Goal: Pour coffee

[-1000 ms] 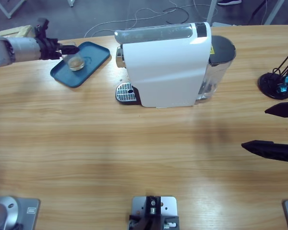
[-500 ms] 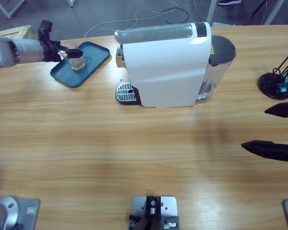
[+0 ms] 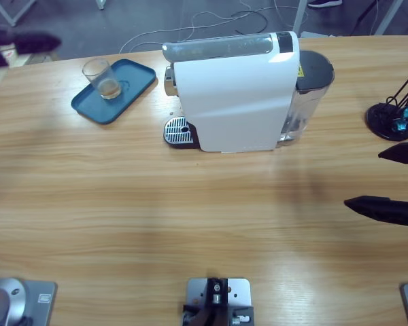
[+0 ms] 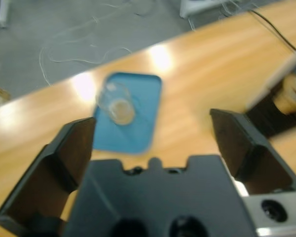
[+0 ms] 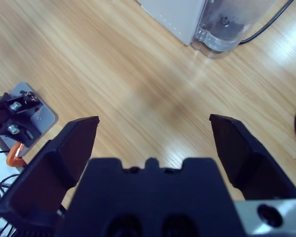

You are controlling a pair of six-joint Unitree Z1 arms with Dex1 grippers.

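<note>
The left end effector (image 4: pixel 153 138) has withdrawn, gaping, from the clear glass (image 3: pixel 103 77) on the blue tray (image 3: pixel 137 85); right end effector (image 5: pixel 153 133) gapes too.

a long wooden table (image 3: pixel 156 204) of pale, streaked boards fills most of the high view. beyond its far edge lies a grey floor (image 3: pixel 156 24) crossed by loose white cables (image 3: pixel 211 20), with white furniture legs (image 3: pixel 7 10) at the upper left corner.
</note>
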